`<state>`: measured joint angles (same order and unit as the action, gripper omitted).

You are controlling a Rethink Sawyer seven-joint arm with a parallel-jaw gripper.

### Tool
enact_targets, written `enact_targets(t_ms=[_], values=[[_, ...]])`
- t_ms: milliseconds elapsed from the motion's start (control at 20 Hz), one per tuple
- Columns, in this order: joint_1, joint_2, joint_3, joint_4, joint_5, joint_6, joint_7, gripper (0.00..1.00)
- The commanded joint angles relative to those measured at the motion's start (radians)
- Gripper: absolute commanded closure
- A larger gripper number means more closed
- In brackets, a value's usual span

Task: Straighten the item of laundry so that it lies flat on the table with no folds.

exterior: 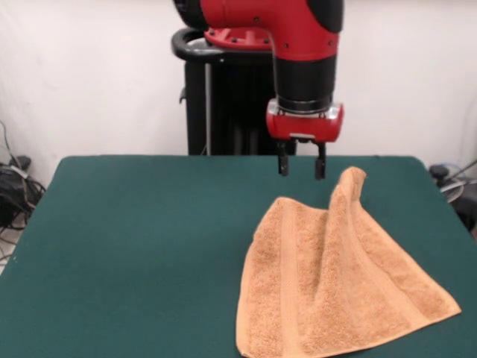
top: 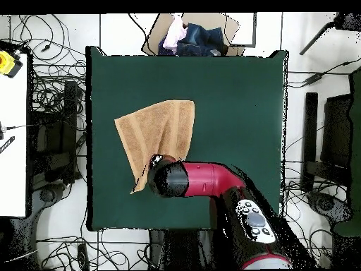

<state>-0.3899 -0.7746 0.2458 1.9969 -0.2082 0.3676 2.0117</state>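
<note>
The light orange-tan towel (exterior: 335,291) lies on the right half of the dark green table (exterior: 134,246). It is not flat: a ridge runs up its middle to a raised, peaked corner (exterior: 350,181) at its far end. My gripper (exterior: 301,169) hangs just above the table, slightly left of that peak, open and empty, not touching the cloth. In the overhead view the towel (top: 158,127) lies left of the table's (top: 233,92) centre, and the red arm (top: 204,178) covers the towel's near corner and hides the gripper.
The black pedestal (exterior: 223,97) stands behind the table's far edge. A cardboard box of clothes (top: 194,35) sits beyond the opposite table edge. Cables (top: 49,92) lie on the floor around the table, and a white surface (top: 10,127) stands at the left.
</note>
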Motion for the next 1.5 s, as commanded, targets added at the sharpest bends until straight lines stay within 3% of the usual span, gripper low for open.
enact_targets(t_ms=[50,200,600,850,1050,1350,1500], values=[[0.062,-0.018,-0.068,0.052,-0.09,-0.076,0.09,0.0],[0.02,-0.025,-0.026,0.071,-0.071,-0.042,0.063,0.0],[0.031,-0.038,-0.026,0.103,-0.049,-0.054,0.104,0.0],[0.031,0.008,-0.034,0.092,-0.071,-0.116,0.108,0.0],[0.085,0.025,-0.101,0.071,-0.107,-0.214,0.14,0.0],[0.015,0.022,-0.037,0.079,-0.06,-0.102,0.079,0.0],[0.023,0.085,-0.056,0.045,-0.076,-0.15,0.09,0.0]])
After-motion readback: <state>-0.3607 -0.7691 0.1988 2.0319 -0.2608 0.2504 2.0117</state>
